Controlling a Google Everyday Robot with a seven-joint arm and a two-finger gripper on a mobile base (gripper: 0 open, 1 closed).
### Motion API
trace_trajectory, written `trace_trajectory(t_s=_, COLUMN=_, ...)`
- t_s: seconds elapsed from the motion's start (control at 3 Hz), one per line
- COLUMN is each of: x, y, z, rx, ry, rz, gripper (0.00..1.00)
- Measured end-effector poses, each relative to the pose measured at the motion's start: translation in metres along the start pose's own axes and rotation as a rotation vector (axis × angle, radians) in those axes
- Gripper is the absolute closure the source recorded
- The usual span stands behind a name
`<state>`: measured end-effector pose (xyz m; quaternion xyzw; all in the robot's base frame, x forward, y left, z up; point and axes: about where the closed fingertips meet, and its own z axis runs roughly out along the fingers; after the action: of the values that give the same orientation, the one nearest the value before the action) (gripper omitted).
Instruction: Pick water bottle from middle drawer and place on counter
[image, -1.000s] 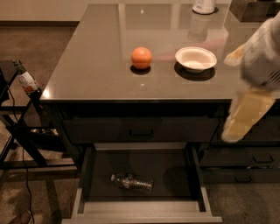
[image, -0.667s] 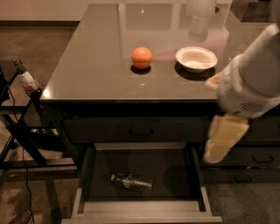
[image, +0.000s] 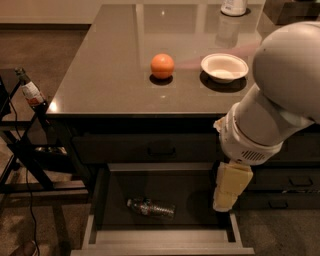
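The water bottle (image: 150, 207) lies on its side on the dark floor of the open middle drawer (image: 160, 236), left of its centre. My gripper (image: 229, 191) hangs on the big white arm (image: 272, 110) over the drawer's right side, to the right of the bottle and apart from it. It holds nothing that I can see. The counter (image: 110, 65) spreads above the drawer; the arm covers its right front corner.
An orange (image: 162, 66) and a white bowl (image: 224, 67) sit on the counter, a white container (image: 234, 6) at its back edge. A dark-necked bottle (image: 30, 91) stands on a black rack (image: 20, 150) at the left. Shut drawer fronts (image: 295, 182) are at right.
The arm has swung left and down from the right edge. The gripper now hangs over the drawer's right side. The bottle has not moved.
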<state>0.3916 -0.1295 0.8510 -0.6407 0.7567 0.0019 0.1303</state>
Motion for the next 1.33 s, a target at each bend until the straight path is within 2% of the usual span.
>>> trace_trajectory(t_s=0.33, x=-0.010, y=0.019, z=0.036, rx=-0.055, ry=-0.030, rz=0.002, gripper=0.00)
trace_trajectory(t_s=0.67, x=-0.029, y=0.048, z=0.144, rx=-0.160, ry=-0.074, rz=0.057, gripper=0.00)
trace_trajectory(t_s=1.0, x=-0.029, y=0.048, z=0.144, rx=-0.160, ry=-0.074, rz=0.057, gripper=0.00)
trace_trajectory(t_s=1.33, x=-0.033, y=0.060, z=0.187, rx=-0.198, ry=-0.087, rz=0.092, gripper=0.00)
